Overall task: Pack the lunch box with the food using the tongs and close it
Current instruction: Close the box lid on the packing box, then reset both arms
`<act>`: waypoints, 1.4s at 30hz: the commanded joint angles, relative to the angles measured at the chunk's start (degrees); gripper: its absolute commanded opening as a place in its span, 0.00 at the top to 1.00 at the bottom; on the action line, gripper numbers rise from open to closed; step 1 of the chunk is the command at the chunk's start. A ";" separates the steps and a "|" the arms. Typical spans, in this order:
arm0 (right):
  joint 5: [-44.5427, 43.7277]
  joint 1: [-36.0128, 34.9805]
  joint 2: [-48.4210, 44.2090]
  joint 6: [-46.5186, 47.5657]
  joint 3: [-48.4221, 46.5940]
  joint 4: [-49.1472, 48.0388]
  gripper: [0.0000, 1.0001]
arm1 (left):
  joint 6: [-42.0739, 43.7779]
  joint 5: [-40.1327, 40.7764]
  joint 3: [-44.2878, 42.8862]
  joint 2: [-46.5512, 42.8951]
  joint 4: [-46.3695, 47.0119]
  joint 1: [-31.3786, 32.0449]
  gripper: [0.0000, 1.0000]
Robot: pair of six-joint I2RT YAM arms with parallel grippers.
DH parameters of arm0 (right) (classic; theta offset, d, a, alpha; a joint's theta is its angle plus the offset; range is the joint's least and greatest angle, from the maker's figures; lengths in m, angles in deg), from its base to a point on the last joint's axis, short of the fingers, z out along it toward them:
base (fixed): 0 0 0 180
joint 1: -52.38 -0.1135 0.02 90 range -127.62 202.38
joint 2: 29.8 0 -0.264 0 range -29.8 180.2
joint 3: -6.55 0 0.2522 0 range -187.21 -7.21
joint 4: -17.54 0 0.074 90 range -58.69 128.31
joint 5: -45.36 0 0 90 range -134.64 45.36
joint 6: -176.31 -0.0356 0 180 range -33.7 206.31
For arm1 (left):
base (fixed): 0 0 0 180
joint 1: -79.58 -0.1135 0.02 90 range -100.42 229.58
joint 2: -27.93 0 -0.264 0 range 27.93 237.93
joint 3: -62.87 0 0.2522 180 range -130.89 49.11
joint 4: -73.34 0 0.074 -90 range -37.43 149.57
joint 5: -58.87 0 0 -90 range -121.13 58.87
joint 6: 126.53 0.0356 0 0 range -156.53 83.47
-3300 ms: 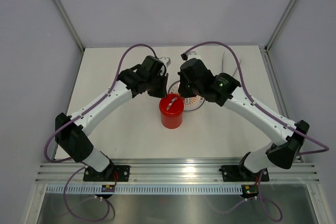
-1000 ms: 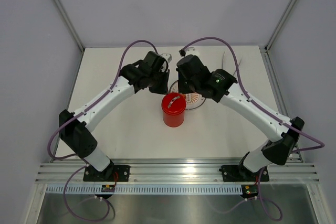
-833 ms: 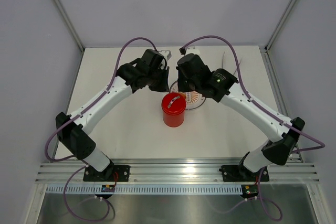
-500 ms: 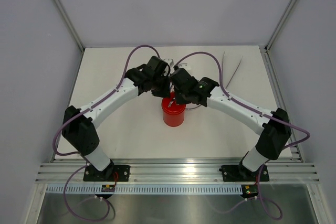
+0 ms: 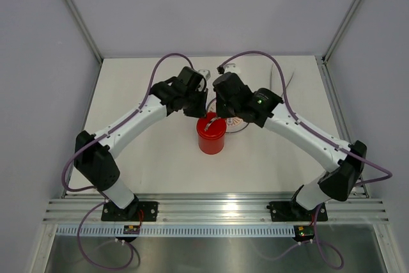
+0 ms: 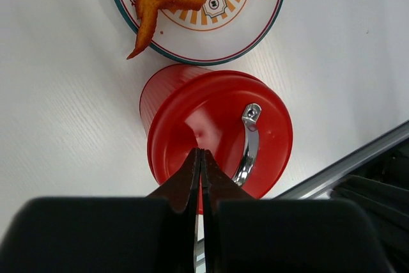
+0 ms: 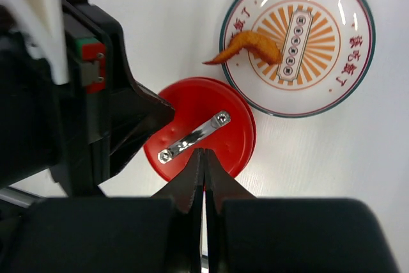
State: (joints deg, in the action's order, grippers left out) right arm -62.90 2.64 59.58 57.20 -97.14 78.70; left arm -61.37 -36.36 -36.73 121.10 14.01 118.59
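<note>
The red lunch box (image 5: 211,135) stands upright mid-table with its flat red lid (image 6: 220,133) on, a metal handle (image 6: 249,146) across the top. My left gripper (image 6: 200,152) is shut and empty, its tips over the lid beside the handle. From the other side my right gripper (image 7: 204,151) is shut and empty too, its tips at the handle (image 7: 193,137). Whether either one touches the lid I cannot tell. One piece of food, an orange-brown fried wing (image 7: 250,46), lies on the plate (image 7: 348,75). The tongs (image 5: 291,81) lie at the back right.
The white plate with the orange pattern (image 6: 255,20) sits just behind the lunch box, mostly under my right arm in the top view. Both wrists crowd together above the box. Purple cables loop over the back of the table (image 5: 128,81).
Both shut grippers still hang over the lid. The right arm swung left, then eased back. The lunch box has not moved.
</note>
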 commanded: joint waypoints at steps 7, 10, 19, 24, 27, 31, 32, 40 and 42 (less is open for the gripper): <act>-1.08 0.51 -0.80 -0.07 0.27 -2.74 1.00 | -0.21 -0.65 -1.26 -1.41 3.80 0.11 1.00; 1.47 1.48 1.31 -1.66 5.10 -5.55 1.00 | -0.91 -0.65 1.81 0.69 6.36 0.11 1.00; 5.34 1.84 -0.08 -3.16 9.07 -6.53 1.00 | -2.67 -3.21 7.80 1.33 8.56 0.02 1.00; 2.09 1.92 -4.21 -1.84 4.16 -3.54 1.00 | -1.62 -0.57 3.59 -2.72 4.43 0.02 1.00; -0.89 1.84 -6.75 -1.57 2.39 -2.14 1.00 | -1.00 0.57 0.42 -4.47 2.50 0.02 1.00; -6.16 1.92 -10.45 -1.57 1.78 0.41 0.94 | 0.40 2.51 -2.66 -6.67 0.56 0.11 1.00; -8.52 1.92 -11.07 -1.57 1.69 0.94 0.92 | 0.58 3.47 -3.01 -7.20 -0.14 0.11 1.00; -16.79 2.89 -14.23 -1.57 1.25 7.26 0.42 | 2.95 9.80 -2.59 -14.49 -0.58 0.02 1.00; -17.94 3.59 -15.37 -1.83 2.04 7.97 0.13 | 3.04 11.46 -1.18 -17.57 0.21 -0.07 0.93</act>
State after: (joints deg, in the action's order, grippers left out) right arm -74.77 5.02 45.90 55.45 -94.69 83.36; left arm -60.02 -29.26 -38.46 107.83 12.75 118.54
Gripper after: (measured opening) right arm 0.795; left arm 0.049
